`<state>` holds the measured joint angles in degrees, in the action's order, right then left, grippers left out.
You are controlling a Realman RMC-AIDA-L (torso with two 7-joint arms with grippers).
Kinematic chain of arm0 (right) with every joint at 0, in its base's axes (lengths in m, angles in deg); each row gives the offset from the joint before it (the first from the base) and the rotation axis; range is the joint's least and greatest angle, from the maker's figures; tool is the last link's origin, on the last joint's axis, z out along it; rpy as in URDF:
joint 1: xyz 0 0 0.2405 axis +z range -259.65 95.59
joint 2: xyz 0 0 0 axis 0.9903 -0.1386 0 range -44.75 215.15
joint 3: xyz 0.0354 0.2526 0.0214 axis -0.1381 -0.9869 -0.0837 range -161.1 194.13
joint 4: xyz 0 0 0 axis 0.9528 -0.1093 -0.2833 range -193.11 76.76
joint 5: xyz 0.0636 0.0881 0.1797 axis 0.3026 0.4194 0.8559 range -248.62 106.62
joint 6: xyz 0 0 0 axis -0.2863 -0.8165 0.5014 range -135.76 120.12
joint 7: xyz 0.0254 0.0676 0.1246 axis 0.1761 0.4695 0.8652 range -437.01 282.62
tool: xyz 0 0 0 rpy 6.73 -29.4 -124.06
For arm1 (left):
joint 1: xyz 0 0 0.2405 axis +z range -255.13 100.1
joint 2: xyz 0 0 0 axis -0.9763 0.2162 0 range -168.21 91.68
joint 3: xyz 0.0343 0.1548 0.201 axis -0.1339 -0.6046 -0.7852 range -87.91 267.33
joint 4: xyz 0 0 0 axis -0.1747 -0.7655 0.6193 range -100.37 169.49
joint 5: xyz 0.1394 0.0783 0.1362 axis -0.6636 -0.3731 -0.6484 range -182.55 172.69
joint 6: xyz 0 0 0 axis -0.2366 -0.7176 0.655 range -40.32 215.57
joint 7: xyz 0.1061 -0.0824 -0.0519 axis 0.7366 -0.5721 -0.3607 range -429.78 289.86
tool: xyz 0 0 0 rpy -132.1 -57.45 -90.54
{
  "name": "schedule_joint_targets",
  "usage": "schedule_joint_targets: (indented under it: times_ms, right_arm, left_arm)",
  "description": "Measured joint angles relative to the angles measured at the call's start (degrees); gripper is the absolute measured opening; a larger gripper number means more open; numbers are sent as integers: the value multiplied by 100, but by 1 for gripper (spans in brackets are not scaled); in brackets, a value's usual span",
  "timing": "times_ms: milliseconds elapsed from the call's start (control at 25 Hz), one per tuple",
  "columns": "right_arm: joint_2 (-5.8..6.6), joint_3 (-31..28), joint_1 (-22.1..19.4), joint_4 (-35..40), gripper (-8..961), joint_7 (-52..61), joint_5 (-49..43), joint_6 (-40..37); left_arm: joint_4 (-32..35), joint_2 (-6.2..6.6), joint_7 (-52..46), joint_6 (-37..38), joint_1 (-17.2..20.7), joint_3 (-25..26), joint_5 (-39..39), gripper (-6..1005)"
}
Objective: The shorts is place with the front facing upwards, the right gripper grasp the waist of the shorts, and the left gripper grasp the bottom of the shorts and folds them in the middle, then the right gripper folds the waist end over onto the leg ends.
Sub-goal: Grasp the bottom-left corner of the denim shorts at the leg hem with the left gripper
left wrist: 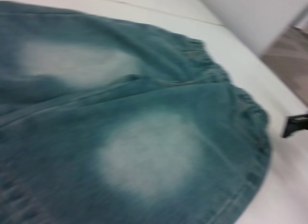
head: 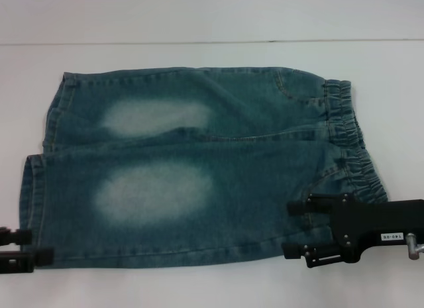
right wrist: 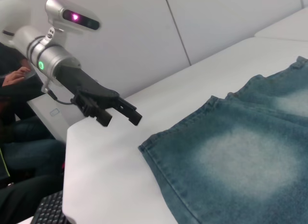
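**A robot test lab**

The surface is plain white and backed by bare white wall panels, like a staged test cell. Behind the left gripper in the right wrist view, a seated person in dark clothes waits just off the surface's edge, with a black keyboard below that gripper. Wood-look flooring shows beyond the surface.

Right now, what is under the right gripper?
The right gripper, open, sits over the shorts near the waist, on the white table. The denim beneath its fingers is hidden. The left gripper is moving at the leg ends.
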<state>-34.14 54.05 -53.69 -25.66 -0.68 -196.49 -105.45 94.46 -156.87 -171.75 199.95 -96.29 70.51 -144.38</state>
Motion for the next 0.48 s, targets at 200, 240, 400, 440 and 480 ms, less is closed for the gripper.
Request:
schedule_joint_targets:
  times_ms: [200, 240, 400, 440, 480]
  right_arm:
    - [-11, -35, 6, -29, 944, -63, 22, 118]
    - [-11, -38, 16, -42, 944, -64, 23, 124]
    - [-6, -43, 29, -53, 944, -76, 25, 141]
    - [-6, -43, 29, -53, 944, -79, 27, 155]
    - [-5, -44, 29, -53, 944, -83, 30, 167]
  left_arm:
    - [29, 39, -320, -299, -36, 156, -352, 948]
    - [-2, 32, -453, -548, -70, 103, -573, 948]
    - [-135, 5, -537, -750, -130, 46, -757, 948]
    - [-173, 3, -547, -782, -136, 19, -758, 948]
    - [-212, 1, -559, -824, -141, -10, -759, 949]
